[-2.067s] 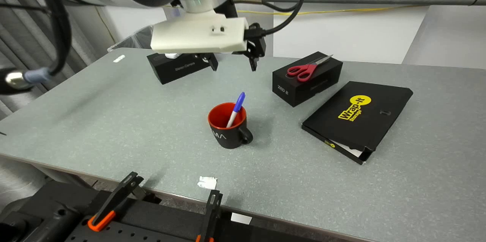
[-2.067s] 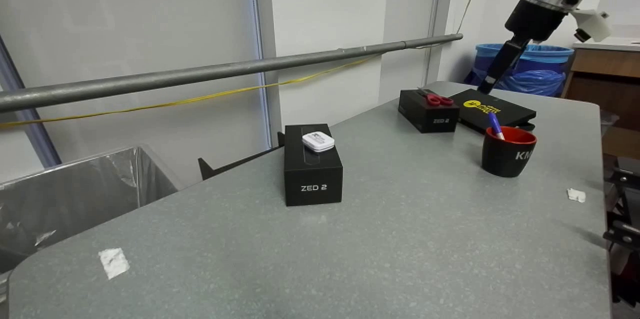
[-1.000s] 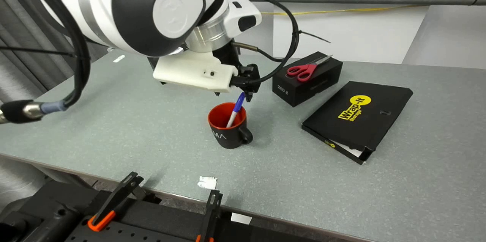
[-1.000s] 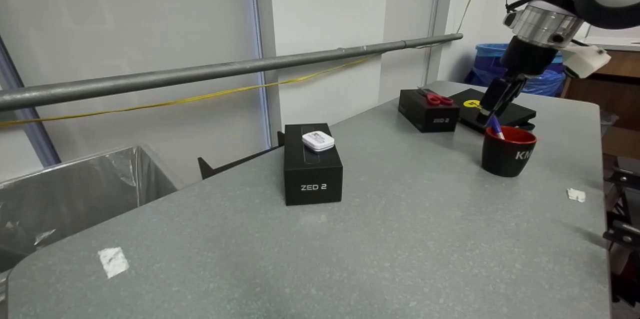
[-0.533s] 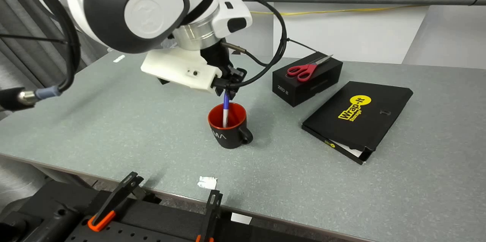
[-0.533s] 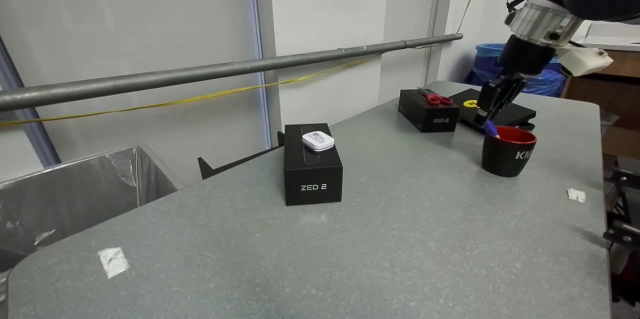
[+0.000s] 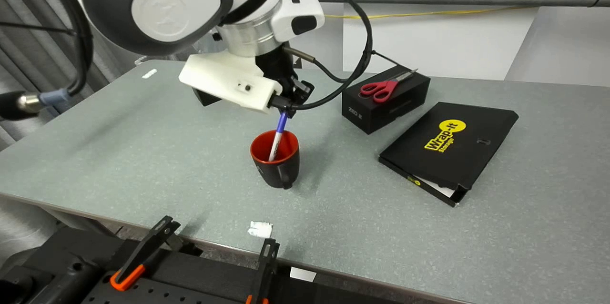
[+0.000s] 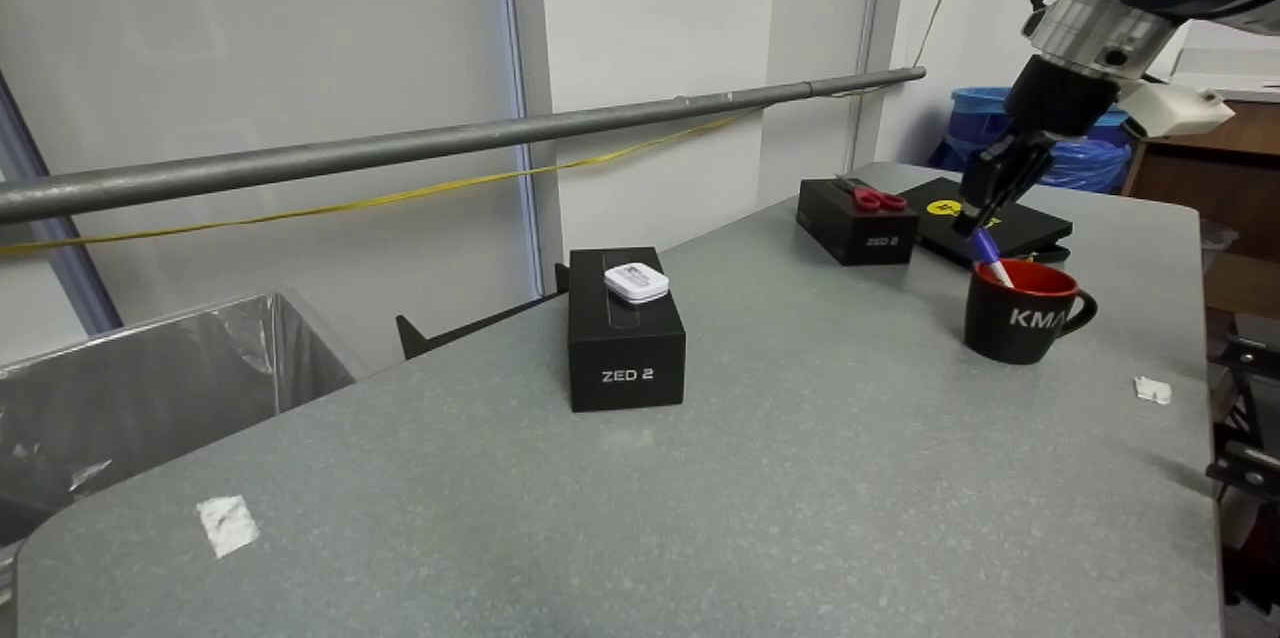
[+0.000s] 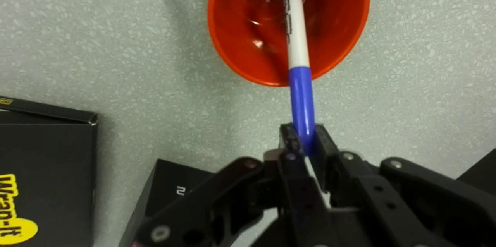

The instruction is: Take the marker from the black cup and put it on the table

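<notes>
The marker point(image 9: 297, 42), white with a blue cap, leans inside the black cup point(image 7: 276, 170), its lower end still within the red interior. In the wrist view my gripper point(image 9: 304, 136) is shut on the capped end, one finger against each side. Both exterior views show the gripper point(image 8: 968, 223) just above the cup's rim, the blue cap running up into its fingertips. The cup point(image 8: 1015, 318) stands on the grey table point(image 7: 190, 166); whether its base is fully flat I cannot tell. Part of the cup's rim is cut off in the wrist view.
Behind the cup, red-handled scissors point(image 7: 381, 90) lie on a black box point(image 7: 381, 108). A flat black box point(image 7: 457, 146) is beside it. Another black box point(image 8: 627, 358) carries a small white case point(image 8: 636, 283). Clamps point(image 7: 152, 242) grip the table's front edge.
My gripper has come down over the cup and closed on the marker's cap, tilting the marker. The cup has turned, its handle swinging toward the table's front, and shifted slightly.
</notes>
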### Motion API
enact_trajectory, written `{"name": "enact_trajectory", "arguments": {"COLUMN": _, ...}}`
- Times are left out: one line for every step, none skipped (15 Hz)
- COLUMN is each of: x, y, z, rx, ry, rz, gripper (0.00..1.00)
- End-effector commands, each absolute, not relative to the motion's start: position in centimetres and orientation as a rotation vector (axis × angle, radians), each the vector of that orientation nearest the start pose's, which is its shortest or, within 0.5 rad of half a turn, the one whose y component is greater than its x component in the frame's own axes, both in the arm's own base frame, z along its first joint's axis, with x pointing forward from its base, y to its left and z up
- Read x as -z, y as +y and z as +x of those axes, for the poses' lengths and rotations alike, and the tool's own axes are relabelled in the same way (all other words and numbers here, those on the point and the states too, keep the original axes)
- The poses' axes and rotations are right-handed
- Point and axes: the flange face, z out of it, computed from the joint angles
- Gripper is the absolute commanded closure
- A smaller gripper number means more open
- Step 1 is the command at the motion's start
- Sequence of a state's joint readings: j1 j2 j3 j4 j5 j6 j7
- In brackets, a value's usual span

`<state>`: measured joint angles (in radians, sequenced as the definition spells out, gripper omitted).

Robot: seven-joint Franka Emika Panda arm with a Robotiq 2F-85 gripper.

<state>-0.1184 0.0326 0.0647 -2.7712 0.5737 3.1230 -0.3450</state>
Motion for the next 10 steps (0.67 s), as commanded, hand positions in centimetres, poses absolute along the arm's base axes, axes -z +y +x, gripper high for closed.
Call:
{"name": "enact_trajectory", "arguments": {"x": -26.8, "y": -7.2, "z": 39.4, "rx": 0.609, "ry": 0.414, "rz": -2.989, "gripper": 0.98}}
{"name": "enact_trajectory", "arguments": {"x": -28.2, "y": -7.3, "z": 39.3, "rx": 0.663, "ry": 0.414, "rz": -2.972, "gripper": 0.98}}
{"name": "enact_trajectory", "arguments": {"x": -29.7, "y": -7.3, "z": 39.3, "rx": 0.718, "ry": 0.4, "rz": -2.95, "gripper": 0.98}}
{"name": "enact_trajectory", "arguments": {"x": -31.0, "y": -7.3, "z": 39.2, "rx": 0.767, "ry": 0.388, "rz": -2.929, "gripper": 0.98}}
{"name": "enact_trajectory", "arguments": {"x": -32.3, "y": -7.1, "z": 39.1, "rx": 0.81, "ry": 0.372, "rz": -2.904, "gripper": 0.98}}
{"name": "enact_trajectory", "arguments": {"x": -33.5, "y": -6.6, "z": 39.1, "rx": 0.831, "ry": 0.329, "rz": -2.878, "gripper": 0.98}}
{"name": "enact_trajectory", "arguments": {"x": -34.3, "y": -5.8, "z": 39.1, "rx": 0.848, "ry": 0.293, "rz": -2.855, "gripper": 0.98}}
{"name": "enact_trajectory", "arguments": {"x": -34.8, "y": -4.6, "z": 40.1, "rx": 0.857, "ry": 0.256, "rz": -2.832, "gripper": 0.98}}
{"name": "enact_trajectory", "arguments": {"x": -34.8, "y": -3.5, "z": 41.0, "rx": 0.85, "ry": 0.226, "rz": -2.816, "gripper": 0.98}}
{"name": "enact_trajectory", "arguments": {"x": -34.2, "y": -2.0, "z": 42.5, "rx": 0.818, "ry": 0.189, "rz": -2.8, "gripper": 0.98}}
